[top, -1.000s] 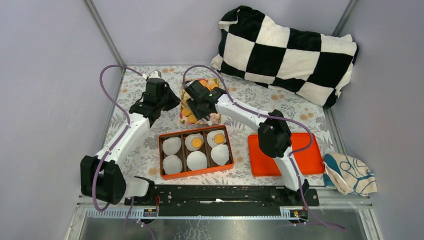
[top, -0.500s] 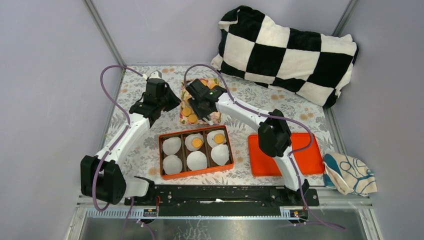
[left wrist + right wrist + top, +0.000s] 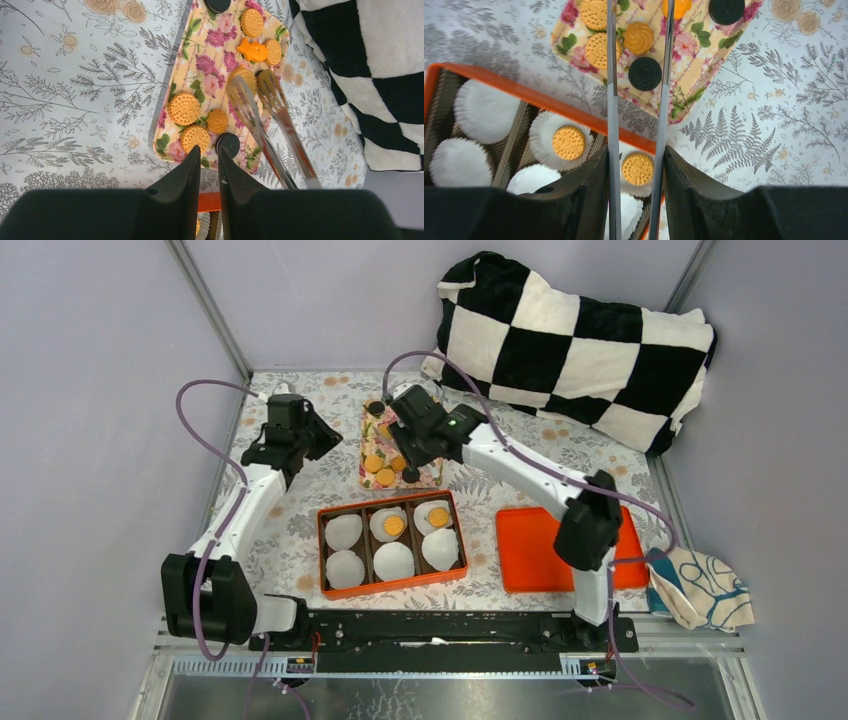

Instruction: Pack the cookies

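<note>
metal tongs (image 3: 610, 125) reach over ridged round cookies (image 3: 184, 108).

The cookies (image 3: 638, 38) lie flat and loose just ahead of the right pincer (image 3: 634, 152): ridged orange-yellow discs, a swirled one and two black ones, with one black disc (image 3: 645, 73) in line with its gap. Two more yellow ones sit under its tips, each in a white paper cup (image 3: 540, 140).
</note>
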Robot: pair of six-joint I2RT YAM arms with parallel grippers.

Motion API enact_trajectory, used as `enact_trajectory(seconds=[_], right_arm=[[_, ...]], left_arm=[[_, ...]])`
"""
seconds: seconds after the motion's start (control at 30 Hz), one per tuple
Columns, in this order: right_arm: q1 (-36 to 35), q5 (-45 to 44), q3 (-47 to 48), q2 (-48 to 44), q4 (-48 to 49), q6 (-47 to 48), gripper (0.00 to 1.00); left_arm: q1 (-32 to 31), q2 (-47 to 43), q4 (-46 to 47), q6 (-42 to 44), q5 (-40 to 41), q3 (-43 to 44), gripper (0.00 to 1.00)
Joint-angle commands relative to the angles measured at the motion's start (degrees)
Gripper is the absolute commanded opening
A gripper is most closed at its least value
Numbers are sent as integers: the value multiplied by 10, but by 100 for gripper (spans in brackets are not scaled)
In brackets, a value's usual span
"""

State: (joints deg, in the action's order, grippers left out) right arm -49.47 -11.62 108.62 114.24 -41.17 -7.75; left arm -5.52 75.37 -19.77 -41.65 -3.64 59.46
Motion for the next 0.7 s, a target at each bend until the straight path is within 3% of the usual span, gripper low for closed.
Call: enact_trajectory(seconds=[0.0,0.17,0.3,0.5,0.67], right_arm=[[1,41,-45,-108,29,-2,0],[-19,99,-83,-173,6,-1,0],[-95,79,-91,-201,-36,24,0],[-166,109,-123,-201,-42,9,0],[-176,122,-138,-181,-32,8,0]], left_arm=[[29,10,-5,-18,2,44,23],[80,17,-24,-41,-4,71,23],[107,14,-25,-50,-19,65,24],[112,7,-20,-47,-45,48,23],[112,1,-19,-43,-56,42,23]])
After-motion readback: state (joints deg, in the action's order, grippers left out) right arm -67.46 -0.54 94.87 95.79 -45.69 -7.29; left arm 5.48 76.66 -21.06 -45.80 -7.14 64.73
